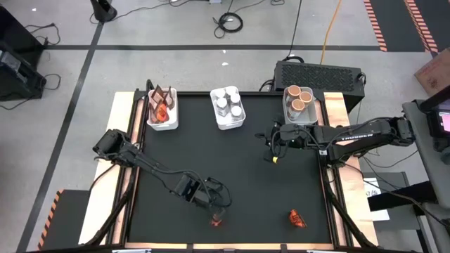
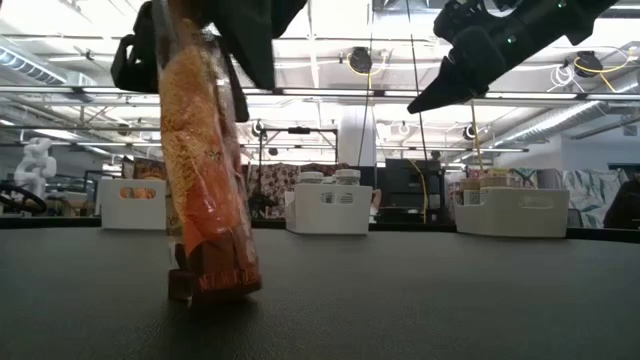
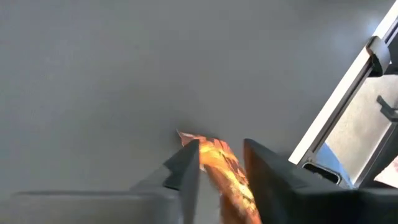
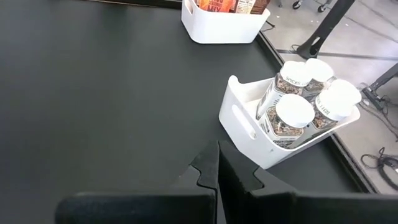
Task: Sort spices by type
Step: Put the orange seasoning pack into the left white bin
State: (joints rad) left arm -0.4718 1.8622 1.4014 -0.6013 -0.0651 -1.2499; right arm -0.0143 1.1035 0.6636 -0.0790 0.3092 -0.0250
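A red-orange crinkly sachet (image 2: pixel 205 180) stands upright near the table's front edge, left of middle (image 1: pixel 217 221). My left gripper (image 3: pixel 221 149) comes down over its top and is shut on it. A second sachet (image 1: pixel 297 219) lies flat near the front edge, further right. My right gripper (image 1: pixel 273 156) hangs shut and empty over the table's right half, in front of the bin of tan-topped tubs (image 1: pixel 299 98). Clear jars with white lids (image 4: pixel 292 112) stand in the middle bin (image 4: pixel 249 134). My left gripper pinches the sachet's upper part (image 3: pixel 214 158) between its two fingers (image 3: pixel 186 162), one on each flat face. The fingers slant down at it from above and from the table's left. The sachet stands upright below them, with its bottom end (image 2: pixel 215 285) on the table.
Three white bins line the far edge: sachets at the left (image 1: pixel 162 121), jars in the middle (image 1: pixel 228 125), tubs at the right (image 1: pixel 287 112). The dark mat between bins and front edge lies open. A white rail (image 3: pixel 348 106) runs along the table's edge beside the left gripper.
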